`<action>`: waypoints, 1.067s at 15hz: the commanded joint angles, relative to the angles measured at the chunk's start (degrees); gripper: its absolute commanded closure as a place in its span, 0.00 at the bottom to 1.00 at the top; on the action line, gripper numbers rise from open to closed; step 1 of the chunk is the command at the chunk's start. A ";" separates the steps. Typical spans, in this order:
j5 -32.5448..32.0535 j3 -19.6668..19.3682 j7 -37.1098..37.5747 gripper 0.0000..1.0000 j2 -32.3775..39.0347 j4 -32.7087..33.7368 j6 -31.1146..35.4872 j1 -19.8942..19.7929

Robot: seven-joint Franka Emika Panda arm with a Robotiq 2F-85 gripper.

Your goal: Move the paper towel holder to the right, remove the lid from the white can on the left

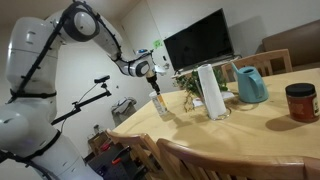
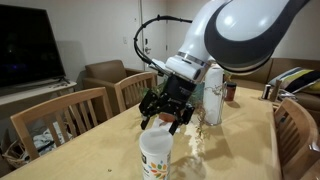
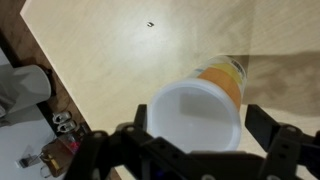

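Note:
The white can stands near the table's end, with a yellowish-orange mark on its side. It also shows in an exterior view and in the wrist view. Its flat light lid sits on top. My gripper hangs open just above the can. In the wrist view its fingers sit on either side of the lid, not touching it. The paper towel holder stands upright further along the table, and also shows in an exterior view.
A teal watering can and a dark red jar stand beyond the roll on the wooden table. Wooden chairs surround the table. A television is behind. The table edge runs close to the can.

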 commanded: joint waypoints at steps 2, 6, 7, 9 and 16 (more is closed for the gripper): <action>1.20 0.47 -1.83 0.00 -0.97 -0.67 0.86 -0.02; 1.05 0.28 -1.69 0.00 -0.88 -0.49 0.80 0.29; 1.05 0.35 -1.81 0.00 -0.81 -0.44 0.78 0.27; 0.89 0.11 -1.61 0.00 -0.60 -0.12 0.61 0.61; 0.78 -0.08 -1.48 0.00 -0.38 0.29 0.21 1.06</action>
